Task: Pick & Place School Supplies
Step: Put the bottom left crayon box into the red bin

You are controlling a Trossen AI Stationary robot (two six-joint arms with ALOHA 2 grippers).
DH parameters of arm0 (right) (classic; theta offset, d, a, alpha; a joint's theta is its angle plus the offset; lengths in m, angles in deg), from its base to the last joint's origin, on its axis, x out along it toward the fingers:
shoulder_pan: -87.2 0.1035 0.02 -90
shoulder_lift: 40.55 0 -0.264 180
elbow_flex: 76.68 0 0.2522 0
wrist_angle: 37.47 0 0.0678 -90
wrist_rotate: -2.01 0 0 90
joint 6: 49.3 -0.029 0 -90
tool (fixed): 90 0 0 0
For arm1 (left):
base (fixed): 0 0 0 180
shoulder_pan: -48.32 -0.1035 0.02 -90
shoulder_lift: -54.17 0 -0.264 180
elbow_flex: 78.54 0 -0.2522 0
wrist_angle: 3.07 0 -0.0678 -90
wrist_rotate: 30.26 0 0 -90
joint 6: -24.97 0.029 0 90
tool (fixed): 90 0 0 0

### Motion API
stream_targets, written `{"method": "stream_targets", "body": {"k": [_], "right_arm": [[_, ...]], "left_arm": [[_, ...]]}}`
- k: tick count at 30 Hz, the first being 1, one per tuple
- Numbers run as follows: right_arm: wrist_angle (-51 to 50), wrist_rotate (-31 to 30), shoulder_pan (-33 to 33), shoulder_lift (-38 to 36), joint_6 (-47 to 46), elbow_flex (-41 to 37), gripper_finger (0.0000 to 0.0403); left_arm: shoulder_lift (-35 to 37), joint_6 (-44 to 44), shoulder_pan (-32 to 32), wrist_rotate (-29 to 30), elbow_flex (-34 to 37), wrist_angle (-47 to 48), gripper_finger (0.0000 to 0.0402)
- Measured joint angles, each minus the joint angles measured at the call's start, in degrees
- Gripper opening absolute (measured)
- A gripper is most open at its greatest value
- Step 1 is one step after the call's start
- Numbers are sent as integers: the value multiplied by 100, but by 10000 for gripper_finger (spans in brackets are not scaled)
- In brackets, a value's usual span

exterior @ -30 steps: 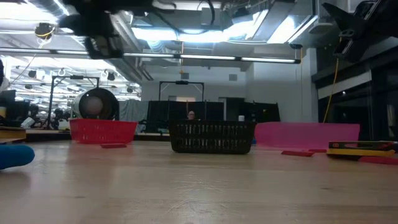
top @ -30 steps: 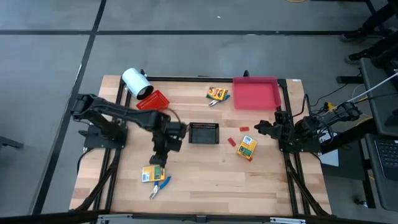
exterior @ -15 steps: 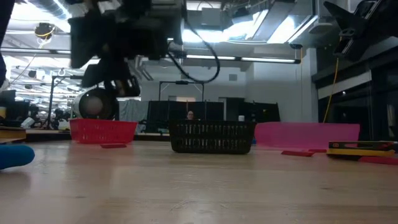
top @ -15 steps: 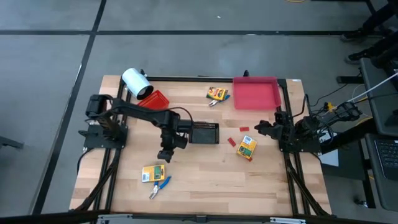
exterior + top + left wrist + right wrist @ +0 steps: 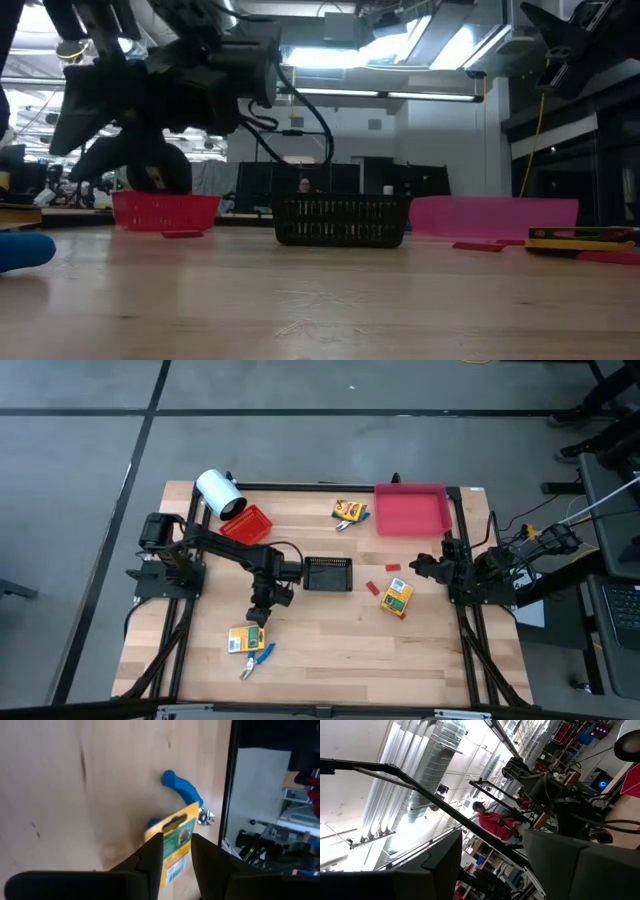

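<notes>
Yellow-orange printed card makes up the box (image 5: 241,639) lying flat near the front-left of the surface (image 5: 330,650), with a blue-handled tool (image 5: 257,658) just beside it, nearer the front edge. It looks light, thin-walled and fairly stiff, probably easy to dent if squeezed hard and apt to slide on the smooth wood; a hold across its two long edges, near the middle, seems the safest. In the left wrist view the box (image 5: 177,845) shows a yellow top and green printed panel, and the tool (image 5: 182,790) curves out from behind it, metal tip by the surface's edge.

The left pincer (image 5: 259,610) hangs just above and behind the box, its fingers (image 5: 152,857) apart and framing it, holding nothing. The right pincer (image 5: 418,565) waits at the right side, fingers spread, aimed at the room.

A second box (image 5: 397,597) lies right of centre with small red pieces (image 5: 373,587) beside it, and a third box (image 5: 349,511) lies toward the back.
</notes>
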Motion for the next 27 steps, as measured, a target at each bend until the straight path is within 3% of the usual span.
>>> {"method": "stream_targets", "body": {"k": [27], "right_arm": [[-2,-145,0,0,-63,0,215]], "left_arm": [[2,71,114,635,166,-437,91]]}}
